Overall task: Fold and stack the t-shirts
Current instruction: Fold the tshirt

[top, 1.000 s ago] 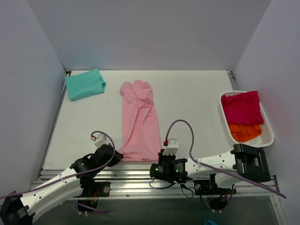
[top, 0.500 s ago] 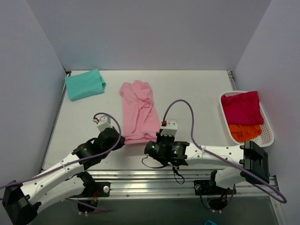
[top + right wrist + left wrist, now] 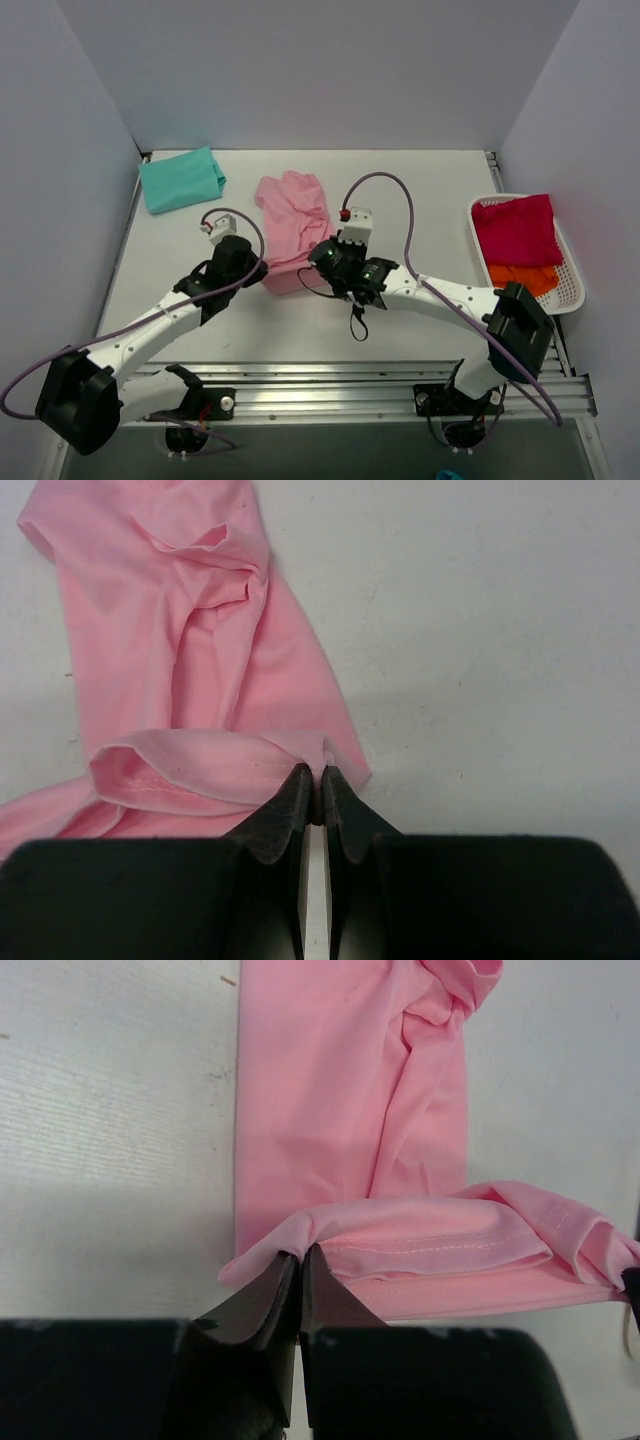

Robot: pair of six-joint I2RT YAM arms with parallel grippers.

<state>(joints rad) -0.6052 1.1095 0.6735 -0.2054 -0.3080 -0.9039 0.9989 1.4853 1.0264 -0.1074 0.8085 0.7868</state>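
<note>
Top external view shows the pink shirt point(image 3: 293, 225) mid-table point(image 3: 420, 200), its near hem lifted over the body. The left claw point(image 3: 300, 1260) and right claw point(image 3: 318, 780) are each pinched closed on a corner of that hem, so this fold looks about half done. A teal shirt point(image 3: 181, 179) lies folded at the far left corner. The red shirt point(image 3: 516, 230) and orange shirt point(image 3: 523, 281) wait in the basket point(image 3: 575, 290). No brand or writing is readable.

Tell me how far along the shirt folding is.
Done: the teal shirt lies folded at the far left. In hand: left fingers and right fingers are shut on the hem of the pink shirt, doubled over its body. Left: red shirt and orange shirt, in the basket; nothing stacked yet.
</note>
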